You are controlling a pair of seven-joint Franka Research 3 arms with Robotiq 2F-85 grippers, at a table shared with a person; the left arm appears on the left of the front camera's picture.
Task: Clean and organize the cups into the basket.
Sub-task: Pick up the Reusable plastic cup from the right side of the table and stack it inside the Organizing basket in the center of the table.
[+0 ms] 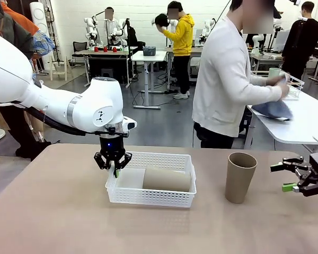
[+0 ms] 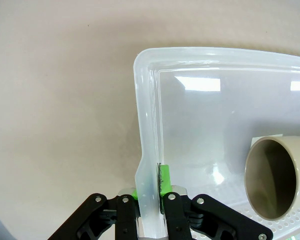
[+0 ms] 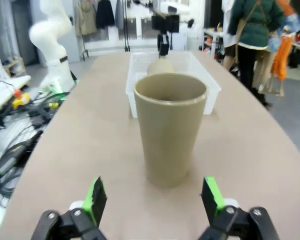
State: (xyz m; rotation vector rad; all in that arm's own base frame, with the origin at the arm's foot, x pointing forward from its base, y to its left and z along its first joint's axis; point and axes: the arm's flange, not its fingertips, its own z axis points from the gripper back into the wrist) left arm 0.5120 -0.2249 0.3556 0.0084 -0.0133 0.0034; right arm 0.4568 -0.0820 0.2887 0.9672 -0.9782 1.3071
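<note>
The left gripper (image 1: pixel 114 168) is clenched on the left wall of the shallow white lattice-sided plastic basket (image 1: pixel 159 155), where one tan tapered tumbler (image 1: pixel 167 180) lies on its side. A second tan tumbler (image 1: pixel 240 177) stands upright on the desk (image 1: pixel 53 211), at 9 o'clock from the released, empty right gripper (image 1: pixel 282 178), the nearer one.

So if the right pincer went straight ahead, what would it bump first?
The upright tan cup. It stands right in front of the open right pincer, squarely in its line. The white basket lies beyond it.
</note>
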